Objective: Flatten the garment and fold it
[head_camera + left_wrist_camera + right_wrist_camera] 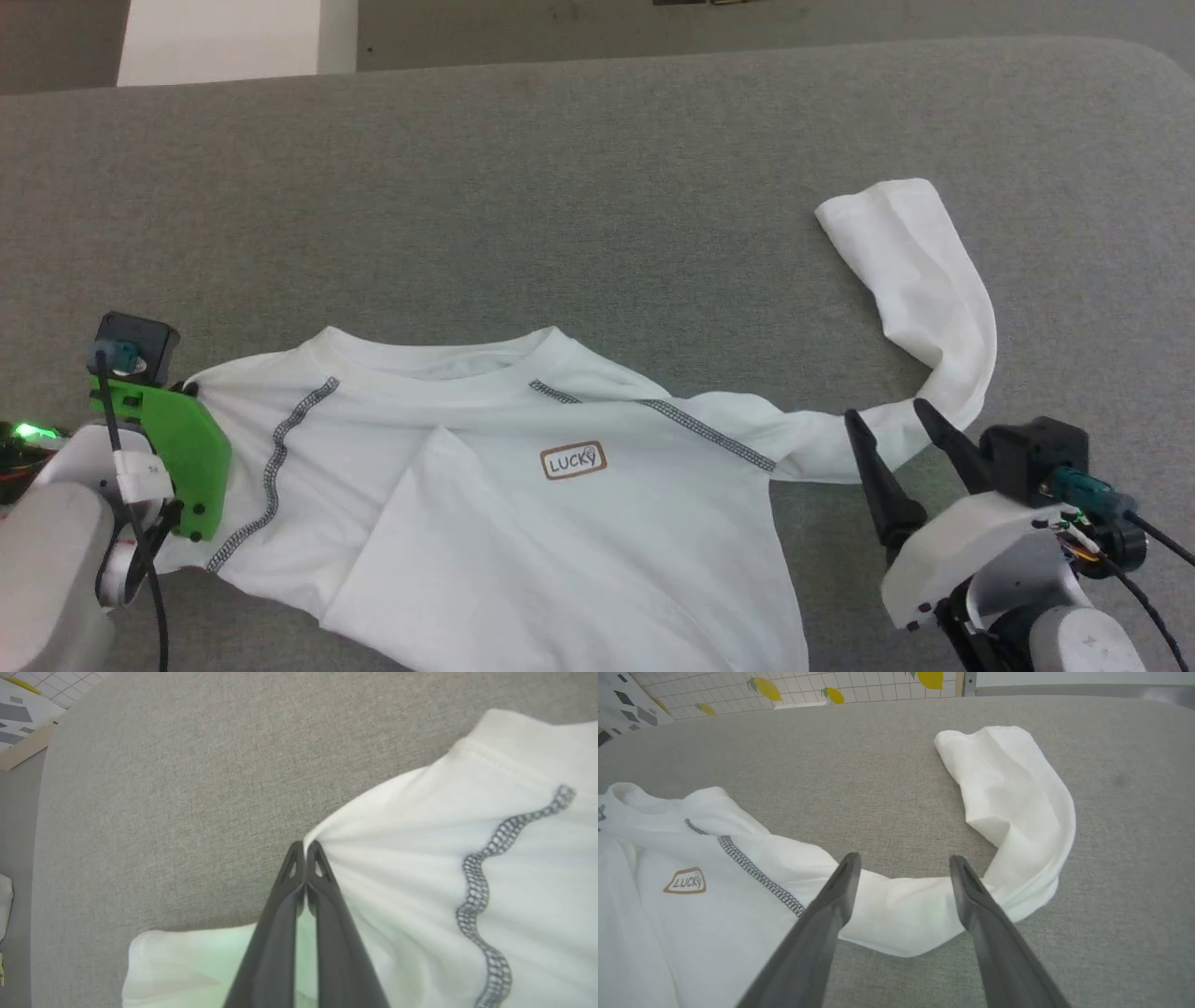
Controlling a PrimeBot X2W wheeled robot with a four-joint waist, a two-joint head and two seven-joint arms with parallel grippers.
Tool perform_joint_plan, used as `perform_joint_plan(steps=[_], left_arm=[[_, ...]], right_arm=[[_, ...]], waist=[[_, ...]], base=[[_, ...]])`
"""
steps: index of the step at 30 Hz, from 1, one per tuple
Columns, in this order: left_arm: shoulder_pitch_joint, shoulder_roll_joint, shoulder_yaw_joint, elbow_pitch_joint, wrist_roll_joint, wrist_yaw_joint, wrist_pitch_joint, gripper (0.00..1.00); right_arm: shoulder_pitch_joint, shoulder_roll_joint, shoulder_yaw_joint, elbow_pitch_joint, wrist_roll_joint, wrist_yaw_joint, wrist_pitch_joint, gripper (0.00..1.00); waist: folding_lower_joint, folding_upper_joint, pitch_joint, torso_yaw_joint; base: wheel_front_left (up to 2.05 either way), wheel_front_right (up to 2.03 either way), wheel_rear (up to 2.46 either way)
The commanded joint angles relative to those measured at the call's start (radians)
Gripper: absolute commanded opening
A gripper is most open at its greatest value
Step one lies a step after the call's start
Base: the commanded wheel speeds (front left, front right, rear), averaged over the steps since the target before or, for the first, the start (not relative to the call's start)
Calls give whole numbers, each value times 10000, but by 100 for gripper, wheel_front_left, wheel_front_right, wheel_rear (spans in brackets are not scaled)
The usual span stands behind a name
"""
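The garment (560, 523), a white long-sleeved shirt with a "LUCKY" label (573, 460), lies face up on the grey padded table (597, 187). One sleeve (934, 289) runs out to the right and bends back toward the far side. A flap of white cloth lies folded over the chest. My left gripper (304, 851) is shut on the garment's shoulder edge (355, 830), and cloth bunches at the fingertips. Its green wrist cover (182, 448) sits at the shirt's left shoulder. My right gripper (885, 411) stands open over that sleeve (901, 905) near the shoulder, with the cloth between and below its fingers.
A rigid white box (224, 37) stands beyond the table's far left edge. Patterned floor tiles (738, 690) show past the far edge. Bare grey table lies behind the shirt and to the right of the sleeve.
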Motion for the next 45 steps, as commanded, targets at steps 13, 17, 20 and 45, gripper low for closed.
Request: perform_joint_plan(steps=[13, 17, 20, 45], left_arm=[[589, -858, 40, 279, -555, 258, -780, 0], [36, -1236, -251, 569, -483, -35, -983, 0], [-310, -1456, -482, 809, -407, -250, -1100, 0], [-3494, -1098, -253, 52, 311, -932, -2487, 0]], right_arm=[[-2383, -1306, 2528, 619, -549, -13, 1797, 100], [-3815, -2054, 3923, 2043, 141, -13, 3526, 100], [-4222, -2614, 4730, 2830, 650, -13, 5185, 100], [-8768, -4957, 4693, 1996, 1399, -13, 5968, 0]], waist=[[-1, 0, -78, 1345], [-1, 0, 182, 1794], [-1, 0, 234, 2012], [-1, 0, 572, 1554]], base=[[0, 0, 0], [0, 0, 0], [0, 0, 0], [0, 0, 0]])
